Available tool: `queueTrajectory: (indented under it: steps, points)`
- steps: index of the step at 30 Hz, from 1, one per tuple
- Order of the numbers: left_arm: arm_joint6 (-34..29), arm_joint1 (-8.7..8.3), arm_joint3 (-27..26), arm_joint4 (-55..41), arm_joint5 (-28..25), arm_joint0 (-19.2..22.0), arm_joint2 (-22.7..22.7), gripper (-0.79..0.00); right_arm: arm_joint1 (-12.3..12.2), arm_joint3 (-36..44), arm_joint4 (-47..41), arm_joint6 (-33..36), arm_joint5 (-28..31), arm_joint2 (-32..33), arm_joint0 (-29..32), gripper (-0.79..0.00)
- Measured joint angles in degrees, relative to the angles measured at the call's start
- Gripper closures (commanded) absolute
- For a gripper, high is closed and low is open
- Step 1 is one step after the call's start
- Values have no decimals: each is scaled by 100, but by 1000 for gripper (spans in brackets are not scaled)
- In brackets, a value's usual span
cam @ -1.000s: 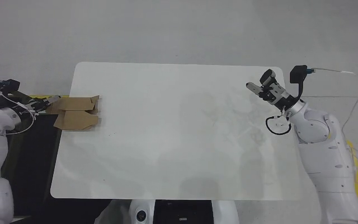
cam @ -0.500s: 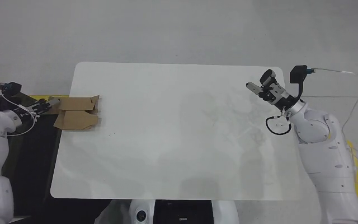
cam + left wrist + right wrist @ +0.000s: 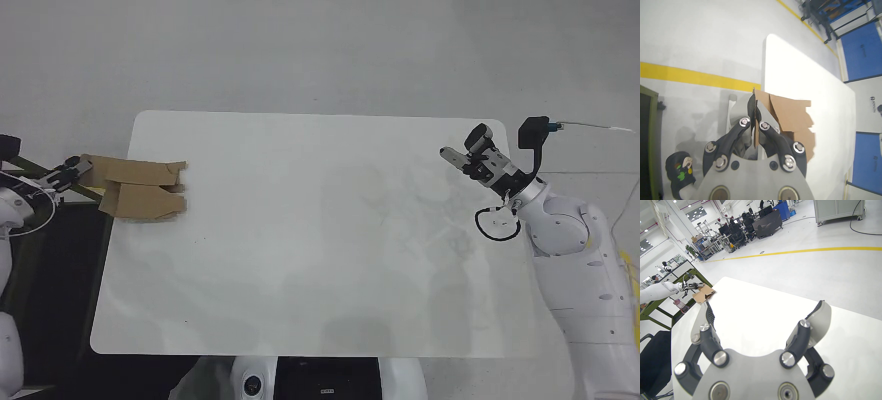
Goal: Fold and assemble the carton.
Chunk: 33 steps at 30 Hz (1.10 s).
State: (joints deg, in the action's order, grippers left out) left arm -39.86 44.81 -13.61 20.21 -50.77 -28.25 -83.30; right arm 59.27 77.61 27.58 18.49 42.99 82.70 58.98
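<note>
- The white worktop is the biggest thing here, a rounded-corner slab with the two arms at opposite ends.
- Off its left edge stands a green-framed stand, on pale floor crossed by a yellow line.
- The carton is brown cardboard, still flattened and unassembled. It lies at the worktop's left edge near the far left corner. Most of it rests on the surface, while its outer end juts out past the left edge. Two notched flaps point inward toward the middle of the worktop, one panel lying a little nearer the front edge than the other.
- The right gripper hangs above the worktop's right edge, close to the far right corner. Its fingers are spread wide with nothing between them, and it is well apart from the carton, clear across the surface.
- The left gripper sits just outside the left edge, its dark pads pressed together on the carton's overhanging end. The thin cardboard edge runs straight between them, pinched from both sides.
</note>
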Motion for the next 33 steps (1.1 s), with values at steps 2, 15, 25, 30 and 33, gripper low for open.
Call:
queueTrajectory:
  steps: [2, 15, 25, 30, 33]
  points:
    - [-66, 6, -34, -285, -26, 45, -75, 0, 0, 0, 0, 0, 0, 0, 0, -785]
    - [789, 180, -959, -535, 478, 258, 97, 0, 0, 0, 0, 0, 0, 0, 0, -785]
    - [823, 545, -1611, -1248, 623, 363, 520, 0, 0, 0, 0, 0, 0, 0, 0, -785]
    - [774, 702, -2063, -1226, 615, 335, 862, 0, 0, 0, 0, 0, 0, 0, 0, -785]
    - [883, 814, -2425, -1281, 653, 319, 1083, 0, 0, 0, 0, 0, 0, 0, 0, -785]
